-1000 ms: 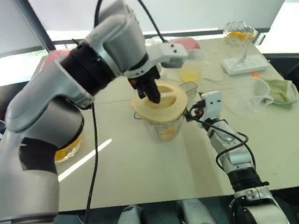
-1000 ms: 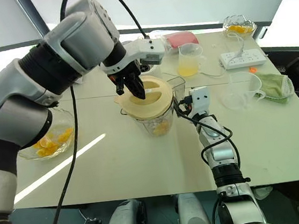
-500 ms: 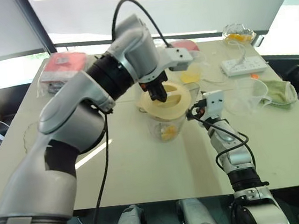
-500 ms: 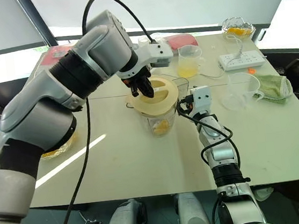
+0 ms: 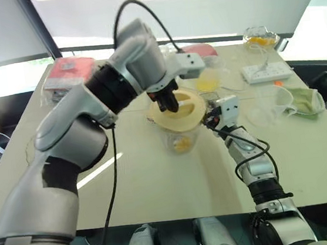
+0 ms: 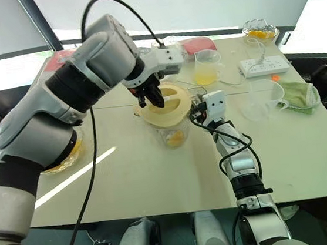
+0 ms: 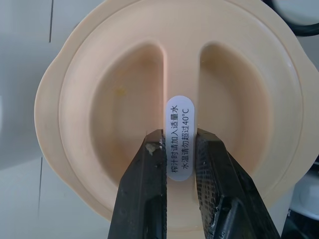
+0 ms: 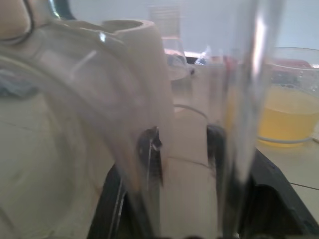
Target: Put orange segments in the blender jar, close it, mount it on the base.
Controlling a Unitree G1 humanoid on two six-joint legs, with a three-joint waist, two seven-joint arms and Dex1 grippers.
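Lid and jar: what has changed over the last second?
The left gripper, shut on the lid's centre ridge throughout, has nudged the lid slightly rightward, so it seems to sit more squarely over the blender jar. The left elbow has shifted slightly down and inward. The right gripper has edged in closer at the jar's handle. The jar, juice cup and power strip stayed put.

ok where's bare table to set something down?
Widest bare stretch: near edge of the beige table, in front of the clear blender jar. Also near-right, in front of the green cloth. Crowded: back right, around the clear cup of yellow juice and white power strip.
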